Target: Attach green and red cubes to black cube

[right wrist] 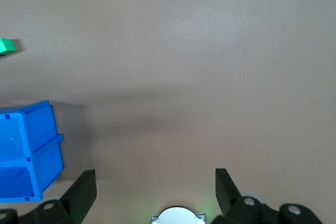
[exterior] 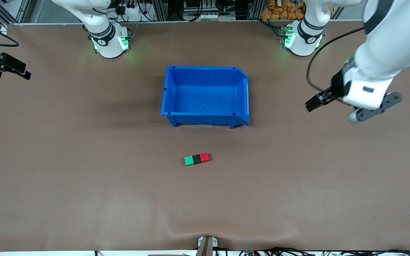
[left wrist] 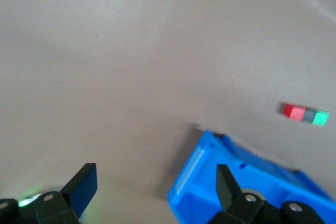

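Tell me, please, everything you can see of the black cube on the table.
The black cube is a small, plain, matte block, the same size as its two neighbours. It sits flat on the brown table, in the middle of a short row: the green cube touches one face, toward the right arm's end, and the red cube touches the other. The row lies slightly askew, nearer the front camera than the blue bin. Neither gripper touches it.

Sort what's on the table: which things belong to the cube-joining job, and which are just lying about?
Job: green cube, black cube, red cube, touching in a row.
Lying about: blue bin, farther from the front camera than the cubes.
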